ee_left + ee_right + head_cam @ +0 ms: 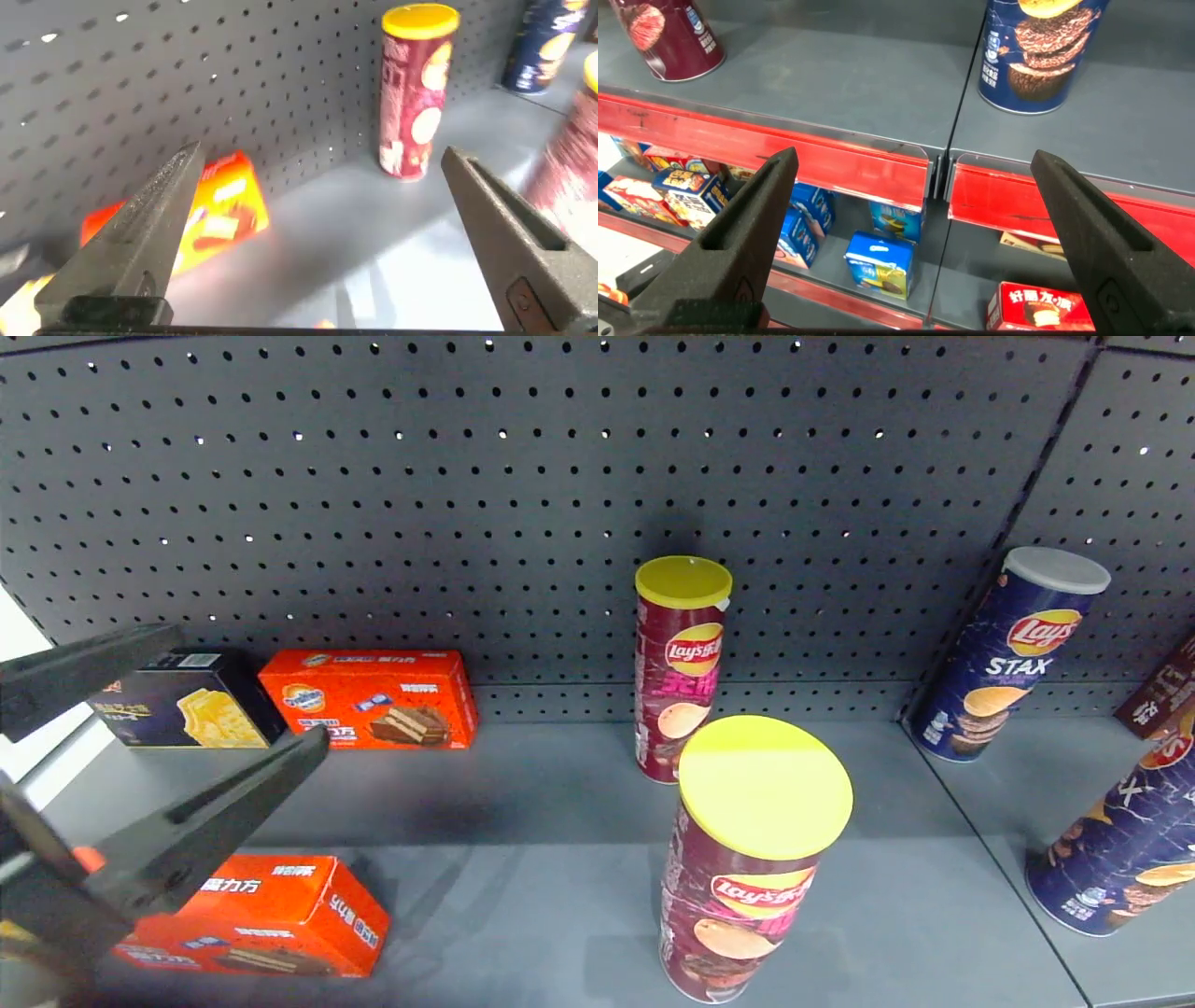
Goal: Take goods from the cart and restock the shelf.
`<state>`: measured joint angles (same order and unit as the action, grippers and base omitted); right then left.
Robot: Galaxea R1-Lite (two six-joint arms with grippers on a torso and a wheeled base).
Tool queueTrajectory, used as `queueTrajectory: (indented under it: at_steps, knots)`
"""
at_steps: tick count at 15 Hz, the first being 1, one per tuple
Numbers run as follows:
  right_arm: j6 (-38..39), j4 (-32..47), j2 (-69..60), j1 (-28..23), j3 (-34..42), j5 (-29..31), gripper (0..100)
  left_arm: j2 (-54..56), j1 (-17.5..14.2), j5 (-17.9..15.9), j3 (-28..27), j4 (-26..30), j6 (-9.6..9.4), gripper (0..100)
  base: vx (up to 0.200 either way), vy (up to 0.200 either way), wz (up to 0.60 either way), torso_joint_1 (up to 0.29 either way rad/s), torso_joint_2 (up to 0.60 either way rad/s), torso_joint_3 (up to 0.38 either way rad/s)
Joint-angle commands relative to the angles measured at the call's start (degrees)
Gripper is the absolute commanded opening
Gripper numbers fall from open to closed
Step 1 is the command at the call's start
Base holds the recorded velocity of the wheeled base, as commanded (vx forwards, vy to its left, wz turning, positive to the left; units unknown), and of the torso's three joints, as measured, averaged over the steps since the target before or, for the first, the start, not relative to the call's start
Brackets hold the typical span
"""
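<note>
My left gripper (247, 686) hangs open and empty over the left part of the grey shelf (523, 803), just above an orange wafer box (280, 910) lying at the front. A second orange wafer box (369, 698) and a dark cracker box (187, 705) stand against the pegboard. In the left wrist view the left gripper (322, 154) holds nothing, with the rear orange box (220, 210) beyond it. My right gripper (915, 161) is open and empty in front of the shelf's red edge strip (831, 149).
Two maroon chip cans with yellow lids stand mid-shelf, one at the back (681, 663) and one at the front (747, 859). Blue chip cans (1008, 653) (1120, 840) occupy the right bay. Blue boxes (882, 261) and a red box (1041, 308) sit on the lower shelf.
</note>
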<state>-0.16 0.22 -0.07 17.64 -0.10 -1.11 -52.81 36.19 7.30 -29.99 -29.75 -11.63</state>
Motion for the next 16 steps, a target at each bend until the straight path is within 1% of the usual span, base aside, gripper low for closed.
queueTrajectory:
  at_steps: [1,2,3,4,5,6,7,8,9,10,11,12,13,15,16]
  knots:
    - [-0.02,0.04,0.07,0.03,0.01,-0.03,100,18.0,-2.71,-0.01,10.65,3.91,-2.17,100,0.0,0.0,0.0,0.0,0.0,0.0]
    - [-0.02,0.04,0.07,0.03,0.01,-0.03,100,22.14,-6.84,-0.01,13.73,4.61,-3.49,100,0.0,0.0,0.0,0.0,0.0,0.0]
    - [-0.02,-0.04,0.07,0.03,0.01,-0.03,100,23.81,-11.06,-0.01,17.33,3.64,-4.89,100,0.0,0.0,0.0,0.0,0.0,0.0]
    - [-0.02,0.04,0.07,0.03,0.01,-0.03,100,25.74,-16.15,-0.1,21.29,2.41,-5.77,100,0.0,0.0,0.0,0.0,0.0,0.0]
    - [-0.02,0.04,0.07,0.03,0.01,-0.03,100,27.59,-19.32,-0.1,23.4,2.41,-6.39,100,0.0,0.0,0.0,0.0,0.0,0.0]
    - [-0.02,-0.04,0.07,0.03,0.01,-0.03,100,31.01,-23.63,-0.1,26.65,2.32,-6.92,100,0.0,0.0,0.0,0.0,0.0,0.0]
    - [-0.02,0.04,0.07,0.03,0.01,-0.03,100,38.48,-27.58,-0.1,29.99,5.49,-6.83,100,0.0,0.0,0.0,0.0,0.0,0.0]
    - [-0.02,0.04,0.07,0.03,0.01,-0.03,100,42.35,-30.13,-0.27,29.99,13.4,-6.74,100,0.0,0.0,0.0,0.0,0.0,0.0]
    - [-0.02,0.04,0.07,0.03,0.01,-0.03,100,43.67,-31.71,-2.03,29.99,17.09,-6.56,100,0.0,0.0,0.0,0.0,0.0,0.0]
    - [-0.02,0.04,0.07,0.03,0.01,-0.03,100,46.75,-32.5,-5.98,29.99,22.01,-6.39,100,0.0,0.0,0.0,0.0,0.0,0.0]
    - [-0.02,0.04,0.07,0.03,0.01,-0.03,100,47.98,-32.5,-9.76,29.99,25.61,-5.95,100,0.0,0.0,0.0,0.0,0.0,0.0]
    - [-0.02,0.04,0.07,0.03,0.01,-0.03,100,47.54,-32.5,-17.94,29.99,26.41,-5.25,100,0.0,0.0,0.0,0.0,0.0,0.0]
    - [-0.02,0.04,0.07,0.03,0.01,-0.03,100,47.54,-32.5,-19.52,29.99,26.49,-5.07,100,0.0,0.0,0.0,0.0,0.0,0.0]
    - [-0.02,-0.04,0.07,0.03,0.01,-0.03,100,47.45,-32.41,-19.43,29.81,26.67,-5.25,100,0.0,0.0,0.0,0.0,0.0,0.0]
    - [-0.02,0.04,0.07,0.03,0.01,-0.03,100,47.45,-32.5,-19.17,29.99,25.97,-4.89,100,0.0,0.0,0.0,0.0,0.0,0.0]
